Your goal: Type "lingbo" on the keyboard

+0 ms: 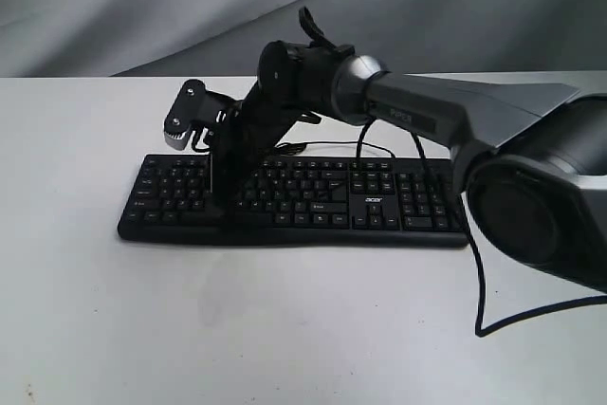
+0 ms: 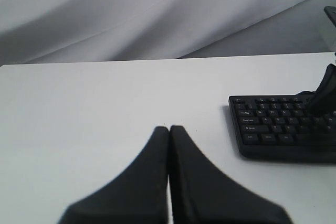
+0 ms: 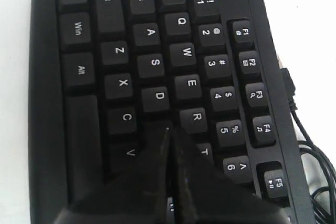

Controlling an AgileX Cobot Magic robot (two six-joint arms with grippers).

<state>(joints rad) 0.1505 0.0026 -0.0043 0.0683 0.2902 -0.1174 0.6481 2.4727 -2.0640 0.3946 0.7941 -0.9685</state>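
Lying flat on the white table [image 1: 285, 329], the black Acer keyboard [image 1: 294, 201] sits directly under the right gripper [image 1: 214, 198], which comes down onto its letter section from the right arm [image 1: 427, 116] reaching across from the number-pad side. In the right wrist view the keyboard [image 3: 157, 61] fills the frame, and the right gripper [image 3: 169, 129] has its two black fingers [image 3: 152, 171] pressed flat against each other with nothing between them. Their joined tip lies just past the D key [image 3: 157, 97], beside the R key [image 3: 195, 118] and near the C key [image 3: 125, 118]; the key beneath the tip is covered by the fingers. Whether the tip presses that key or only hovers just above it cannot be told. The keyboard's thin black cable [image 3: 310, 150] runs along its far edge, beyond the function keys.

The left gripper [image 2: 169, 128] is well apart from the keyboard [image 2: 283, 127], which lies off to one side of it. Its fingers [image 2: 142, 177] are likewise closed tightly together, empty, above bare table [image 2: 105, 103].

A thicker black cable [image 1: 479, 282] hangs from the right arm and trails across the table beside the number-pad end. Behind the table hangs a grey cloth backdrop [image 1: 142, 7].
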